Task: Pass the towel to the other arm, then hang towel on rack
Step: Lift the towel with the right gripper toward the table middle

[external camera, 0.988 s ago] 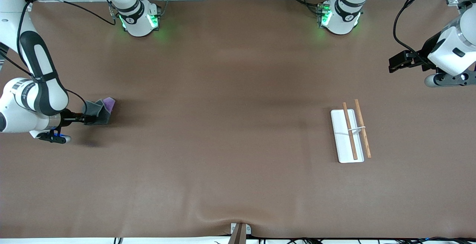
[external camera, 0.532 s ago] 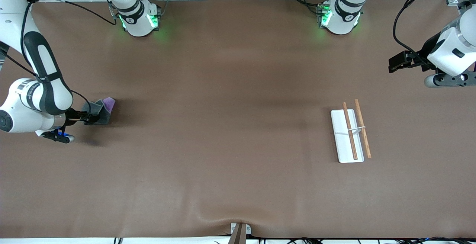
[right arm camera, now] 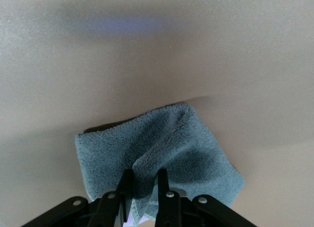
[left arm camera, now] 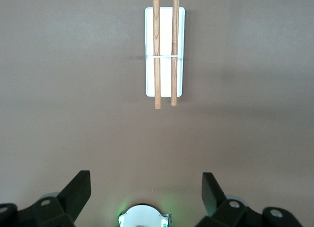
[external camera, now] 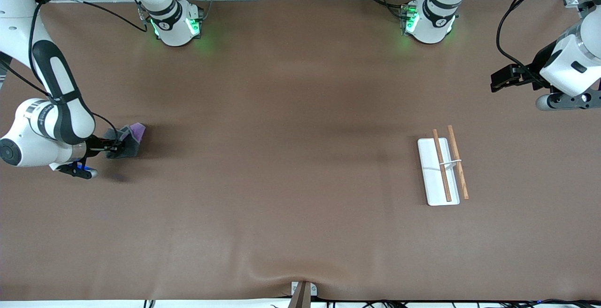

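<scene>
The towel (external camera: 127,140) is bunched up, dark grey side out with a purple corner showing, at the right arm's end of the table. My right gripper (external camera: 111,147) is closing on a fold of it. The right wrist view shows the grey towel (right arm camera: 162,143) between the parted fingers of my right gripper (right arm camera: 144,172). The rack (external camera: 443,165), a white base with two wooden rods, stands toward the left arm's end of the table. My left gripper (external camera: 498,81) is open and empty above the table edge, waiting. Its wrist view shows the rack (left arm camera: 165,51) and the spread left gripper (left arm camera: 146,187).
The two arm bases with green lights (external camera: 176,24) (external camera: 427,21) stand along the table's back edge. A small bracket (external camera: 303,291) sits at the front edge. The brown table (external camera: 291,157) lies bare between the towel and the rack.
My right arm has shifted a little toward the table's middle and the gripper is closing around the towel's fold. The left arm and the rack have not moved.
</scene>
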Robot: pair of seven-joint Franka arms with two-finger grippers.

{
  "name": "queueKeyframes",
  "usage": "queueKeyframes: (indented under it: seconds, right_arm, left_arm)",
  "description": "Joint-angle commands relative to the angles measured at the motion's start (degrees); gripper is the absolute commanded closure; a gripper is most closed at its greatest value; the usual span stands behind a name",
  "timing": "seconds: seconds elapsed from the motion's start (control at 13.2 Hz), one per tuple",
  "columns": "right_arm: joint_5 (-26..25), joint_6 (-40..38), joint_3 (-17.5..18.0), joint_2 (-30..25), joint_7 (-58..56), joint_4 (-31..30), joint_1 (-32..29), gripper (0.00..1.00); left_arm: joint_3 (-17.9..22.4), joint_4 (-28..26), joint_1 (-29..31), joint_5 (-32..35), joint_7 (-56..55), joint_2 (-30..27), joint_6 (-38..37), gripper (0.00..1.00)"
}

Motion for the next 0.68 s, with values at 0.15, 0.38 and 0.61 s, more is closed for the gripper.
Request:
queueKeyframes:
  seconds: [0.15, 0.38, 0.61]
  right_arm:
    - [-0.4, -2.1, 0.5, -1.2, 1.0, -0.1, 0.6, 1.00]
    - [-0.4, -4.2, 0.6, -1.6, 1.1, 0.6, 0.6, 1.00]
    - [-0.3, -11.2, 0.8, -2.7, 2.5, 3.8, 2.0, 1.00]
  left_arm:
    - [0.0, 0.1, 0.2, -0.8, 0.9, -0.1, -0.1, 0.00]
    - [0.0, 0.1, 0.2, -0.8, 0.9, -0.2, -0.1, 0.00]
    - [0.0, 0.2, 0.1, -0.8, 0.9, -0.3, -0.1, 0.00]
